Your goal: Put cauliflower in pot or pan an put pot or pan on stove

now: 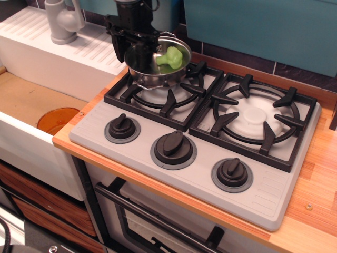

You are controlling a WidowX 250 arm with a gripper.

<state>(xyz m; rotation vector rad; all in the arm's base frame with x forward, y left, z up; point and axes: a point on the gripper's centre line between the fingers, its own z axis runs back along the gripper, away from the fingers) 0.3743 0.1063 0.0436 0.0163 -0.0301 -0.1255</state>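
The shiny steel pot (pixel 158 71) sits tilted at the back of the left burner grate (pixel 160 95) of the grey stove (pixel 200 174). The light-green cauliflower (pixel 169 57) lies inside it, towards the right side. My black gripper (pixel 131 47) comes down from above and is opening at the pot's left rim. Whether the pot's base rests fully on the grate I cannot tell.
The right burner grate (pixel 255 118) is bare. Three black knobs (pixel 174 145) line the stove's front. A white ridged sink unit (pixel 63 52) with a grey tap (pixel 62 21) stands at left; an orange disc (pixel 58 120) lies in the basin. A wooden counter edge (pixel 316 200) is at right.
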